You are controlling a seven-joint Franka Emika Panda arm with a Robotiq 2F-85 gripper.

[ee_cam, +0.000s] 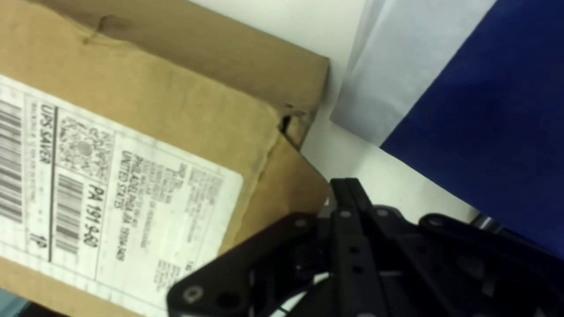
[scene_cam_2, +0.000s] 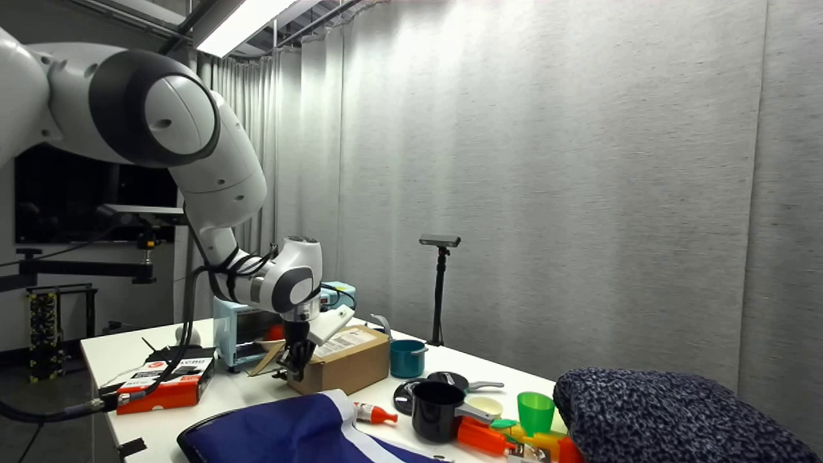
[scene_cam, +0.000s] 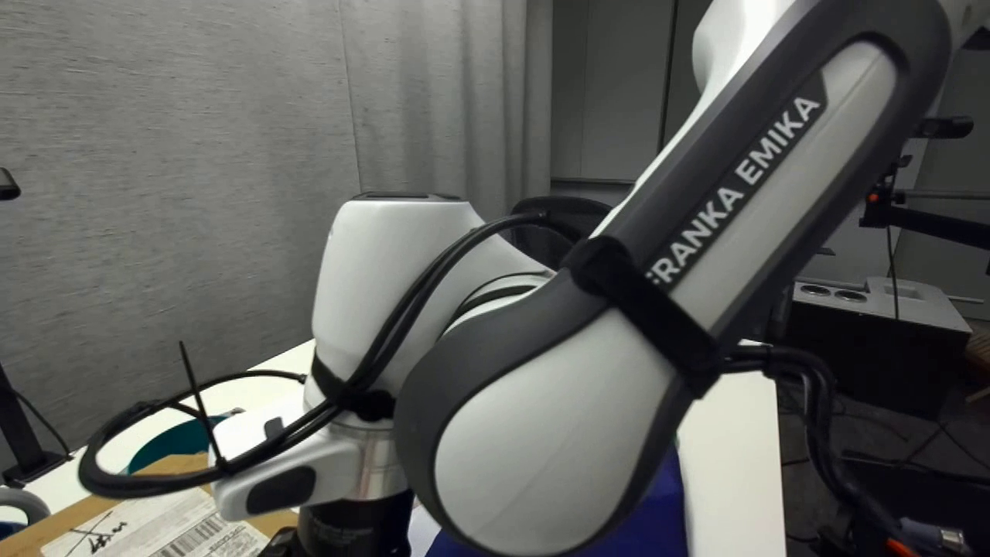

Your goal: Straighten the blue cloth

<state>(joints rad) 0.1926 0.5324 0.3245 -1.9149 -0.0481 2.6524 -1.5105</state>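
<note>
Wrist view, clock centred on the fingertips (ee_cam: 338, 191). At the hub: the gripper (ee_cam: 346, 181), its fingers closed tip against tip. Just beside, at 9 o'clock: the loose corner of a flap (ee_cam: 291, 185) on the cardboard box (ee_cam: 198, 101), touching or apart impossible to tell. Farther out: a printed label (ee_cam: 145, 189) on the box top. Between 10 and 11 o'clock: the box corner slightly parted, contents hidden. From 1 to 3 o'clock, past a stretch of white table (ee_cam: 405, 182): the blue cloth (ee_cam: 498, 110), apart from the fingertips, with its white band (ee_cam: 405, 75) at 1 o'clock, near the box.

In an exterior view, clock centred on the gripper. At 6 o'clock: the cloth (scene_cam_2: 270, 427), lying on the table in a raised hump, white band bent across, running off the lower edge. At 3 o'clock: the box; just past it, a teal pot (scene_cam_2: 407, 361), contents out of sight. At 4 o'clock: a red bottle (scene_cam_2: 384, 415) on its side, just beside the cloth. Between 3 and 4 o'clock: a black pot (scene_cam_2: 434, 418), upright, interior dark, contents indistinct. At 3 o'clock, farther out: a cream bowl (scene_cam_2: 487, 406) and an upright green cup (scene_cam_2: 535, 413), contents unclear. At 10 o'clock: a pale-blue oven (scene_cam_2: 224, 337), a red object (scene_cam_2: 274, 333) inside or before it. At 9 o'clock: a red-and-white carton (scene_cam_2: 157, 400), contents hidden.
</note>
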